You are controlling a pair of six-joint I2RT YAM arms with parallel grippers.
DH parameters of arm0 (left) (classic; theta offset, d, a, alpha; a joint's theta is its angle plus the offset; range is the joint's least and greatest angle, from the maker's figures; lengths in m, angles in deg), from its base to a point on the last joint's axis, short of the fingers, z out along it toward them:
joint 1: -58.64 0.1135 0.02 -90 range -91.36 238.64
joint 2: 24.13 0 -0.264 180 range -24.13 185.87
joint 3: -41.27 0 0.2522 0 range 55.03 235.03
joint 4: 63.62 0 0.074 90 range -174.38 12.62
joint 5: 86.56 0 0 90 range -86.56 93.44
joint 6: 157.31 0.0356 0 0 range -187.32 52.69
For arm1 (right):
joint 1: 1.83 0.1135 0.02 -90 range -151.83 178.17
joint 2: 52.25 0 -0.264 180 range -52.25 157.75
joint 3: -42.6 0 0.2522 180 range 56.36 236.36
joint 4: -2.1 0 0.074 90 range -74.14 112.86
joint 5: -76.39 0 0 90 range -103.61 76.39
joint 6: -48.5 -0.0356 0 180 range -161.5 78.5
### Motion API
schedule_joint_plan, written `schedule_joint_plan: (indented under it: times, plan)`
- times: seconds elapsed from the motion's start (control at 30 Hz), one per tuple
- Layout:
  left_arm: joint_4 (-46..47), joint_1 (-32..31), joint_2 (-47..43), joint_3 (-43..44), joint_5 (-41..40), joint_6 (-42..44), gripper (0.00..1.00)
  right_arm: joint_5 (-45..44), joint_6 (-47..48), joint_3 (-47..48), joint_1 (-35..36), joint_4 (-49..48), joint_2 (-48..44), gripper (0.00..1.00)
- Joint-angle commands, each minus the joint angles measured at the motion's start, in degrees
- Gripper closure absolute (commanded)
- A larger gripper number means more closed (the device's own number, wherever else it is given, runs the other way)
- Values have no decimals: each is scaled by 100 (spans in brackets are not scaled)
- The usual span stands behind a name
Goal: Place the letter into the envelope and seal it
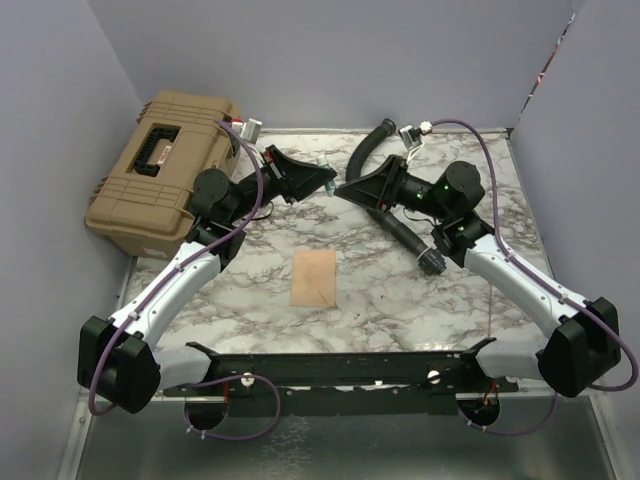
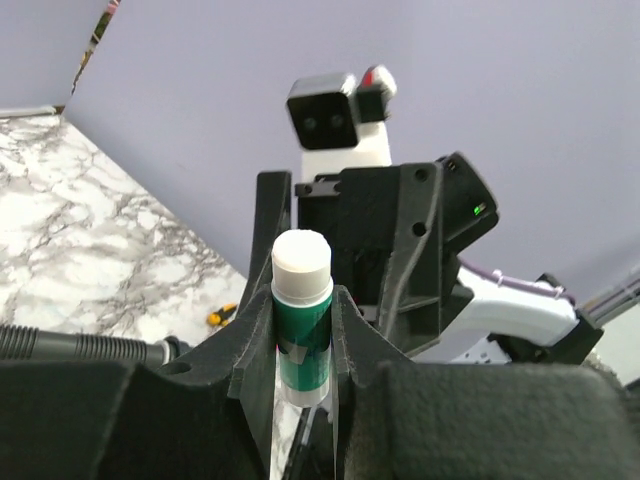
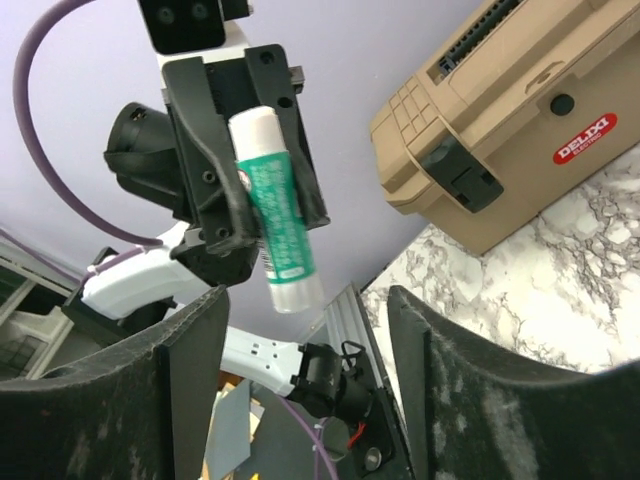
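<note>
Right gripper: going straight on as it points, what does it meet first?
Most likely the glue stick, clamped in the left gripper. It sits centred between the open fingers of the right gripper in its wrist view. The gap between them is unclear.

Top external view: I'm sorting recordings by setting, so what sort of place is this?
Probably a robotics lab test cell: plain walls box in a marble-patterned table, two robot arms mount on a black rail, and a tan hard case sits far left.
</note>
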Motion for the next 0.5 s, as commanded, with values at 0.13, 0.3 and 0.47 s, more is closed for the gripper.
schedule_joint_plan:
  times: [0.13, 0.3, 0.47]
  plan:
    - [851, 16, 75, 0, -457, -1017, 100, 437, -1130, 176, 19, -1495, 673, 56]
    - [948, 16, 120, 16, -464, -1042, 100, 513, -1412, 283, 19, -1912, 889, 62]
    - [984, 16, 126, -9, -538, -1044, 100, 670, -1423, 428, 38, -2019, 1022, 80]
